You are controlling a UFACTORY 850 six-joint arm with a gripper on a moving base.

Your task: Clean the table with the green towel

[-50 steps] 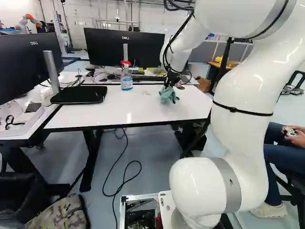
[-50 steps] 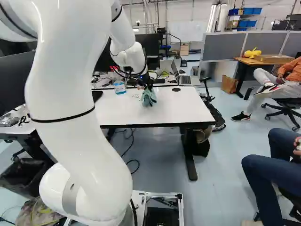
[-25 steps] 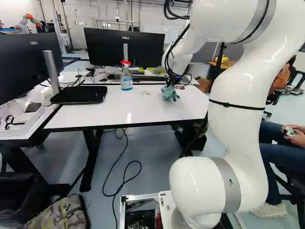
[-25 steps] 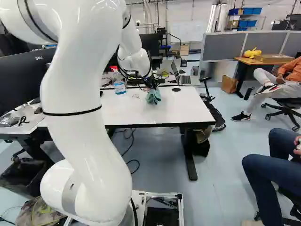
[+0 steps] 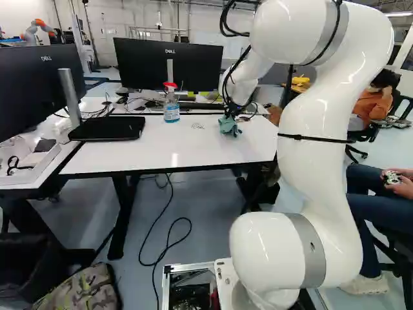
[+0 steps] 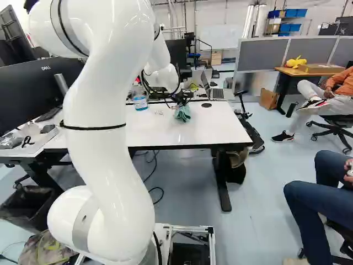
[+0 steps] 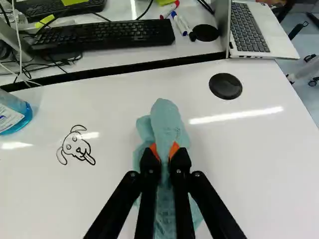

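At the far left, a black monitor (image 5: 39,84) stands beside a white, rectangular table (image 5: 155,155). A second black monitor (image 5: 169,63) rises beyond the table's far edge; both screens carry a printed maker's mark. Towards the table's far left is a clear bottle of blue liquid with a red spray top (image 5: 171,111), its white label facing outward.

To the right of the bottle and a little nearer is a black line drawing of a dog's face, tongue out (image 7: 77,148). I see no writing with it.

Just right of the drawing, a soft blue-green cloth towel (image 7: 167,119) is bunched in my black two-fingered gripper (image 7: 165,152), clamped from both sides. Its long axis runs near to far, with loose folds spreading beneath me over the table; I cannot tell how firmly it presses. The drawing lies to its left, roughly level in depth, so I judge that the wipe calls for a leftward sweep with the cloth pressed flat. Thin folds might miss some lines.

Further right and farther off is a round black disc (image 7: 226,86), then an open silver laptop (image 7: 286,50) beyond the far edge.
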